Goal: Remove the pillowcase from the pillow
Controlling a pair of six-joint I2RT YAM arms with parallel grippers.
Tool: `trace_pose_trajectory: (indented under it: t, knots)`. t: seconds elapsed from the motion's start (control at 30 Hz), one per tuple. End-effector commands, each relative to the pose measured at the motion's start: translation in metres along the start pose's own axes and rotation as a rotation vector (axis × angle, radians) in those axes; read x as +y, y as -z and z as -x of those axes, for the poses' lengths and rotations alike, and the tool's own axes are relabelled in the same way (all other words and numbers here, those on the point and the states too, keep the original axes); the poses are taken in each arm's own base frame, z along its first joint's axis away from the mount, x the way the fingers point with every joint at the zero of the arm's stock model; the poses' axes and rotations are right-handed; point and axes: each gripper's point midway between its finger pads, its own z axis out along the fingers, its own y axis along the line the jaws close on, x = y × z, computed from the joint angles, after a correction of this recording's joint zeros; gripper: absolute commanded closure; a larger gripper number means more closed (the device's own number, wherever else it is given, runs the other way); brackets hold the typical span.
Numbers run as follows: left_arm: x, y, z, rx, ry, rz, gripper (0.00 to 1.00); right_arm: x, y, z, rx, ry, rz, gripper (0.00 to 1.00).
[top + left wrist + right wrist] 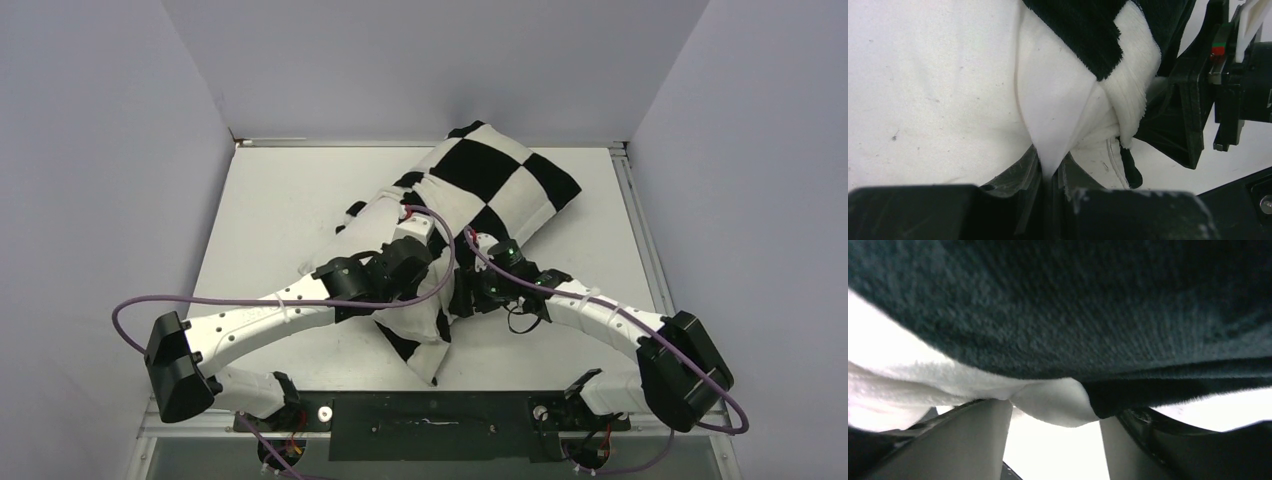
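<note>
pillowcase point(500, 180) in black-and-white checks lies slantwise across the white table point(270, 190), its plump far end toward the back right corner and its near end tapering toward the arm bases. both arms reach in over its middle, close together. left gripper point(1050, 175) is pinched tight on a fold of smooth plain white cloth, the pillow point(1053, 115), which rises from between the fingers in a narrow peak. the plush checked cover is bunched just behind that fold, touching it. right gripper point(1054, 415) has its two fingers standing apart with a bright gap between them. a plush edge of the pillowcase, part white and part black, sags down between the fingertips; whether either finger presses on it cannot be told. seen from the left wrist, the right gripper sits just beside the bunched cover, on its right.
</note>
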Motion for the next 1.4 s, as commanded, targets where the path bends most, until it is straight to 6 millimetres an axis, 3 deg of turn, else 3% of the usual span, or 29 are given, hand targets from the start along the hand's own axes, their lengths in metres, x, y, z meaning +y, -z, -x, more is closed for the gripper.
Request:
trace_pose_trajectory:
  t: [0.0,0.13,0.17,0.3,0.53,0.73,0.83,0.9,1.07,1.1,1.17,1.3,1.37]
  knots:
    - [-0.006,0.026,0.035,-0.094,0.067,-0.075,1.0,0.021,-0.004,0.04,-0.114,0.036,0.08,0.5]
    - [0.003,0.029,0.034,-0.088,0.068,-0.06,1.0,0.008,-0.007,0.047,-0.122,0.05,0.009,0.9]
    - [0.007,0.032,0.034,-0.088,0.07,-0.056,1.0,0.003,-0.007,0.051,-0.126,0.047,-0.009,0.94]
    - [0.027,0.042,0.027,-0.07,0.068,-0.025,1.0,-0.03,0.005,0.075,-0.167,0.006,-0.104,0.95]
    - [0.077,0.07,0.011,-0.044,0.103,0.053,1.0,-0.11,0.054,0.135,-0.324,-0.171,-0.281,0.95]
    - [0.112,0.098,0.003,-0.057,0.133,0.09,1.0,-0.149,0.091,0.174,-0.473,-0.37,-0.266,0.95]
    - [0.103,0.103,-0.008,-0.044,0.124,0.009,1.0,-0.147,0.094,0.181,-0.485,-0.365,-0.229,0.95]
    - [0.088,0.098,-0.017,-0.029,0.139,-0.08,1.0,-0.142,0.087,0.176,-0.462,-0.359,-0.192,0.95]
    - [0.03,0.076,-0.045,0.047,0.226,-0.37,1.0,-0.131,0.069,0.138,-0.377,-0.354,-0.148,0.95]
    - [0.02,0.074,-0.048,0.059,0.242,-0.42,0.96,-0.129,0.068,0.13,-0.366,-0.355,-0.149,0.95]
    - [0.007,0.075,-0.047,0.069,0.261,-0.487,0.8,-0.127,0.069,0.112,-0.339,-0.366,-0.163,0.9]
    - [0.011,0.079,-0.029,0.032,0.23,-0.47,0.38,-0.124,0.09,0.102,-0.329,-0.352,-0.231,0.7]
    - [0.014,0.082,-0.016,0.011,0.205,-0.464,0.26,-0.121,0.108,0.106,-0.347,-0.324,-0.271,0.58]
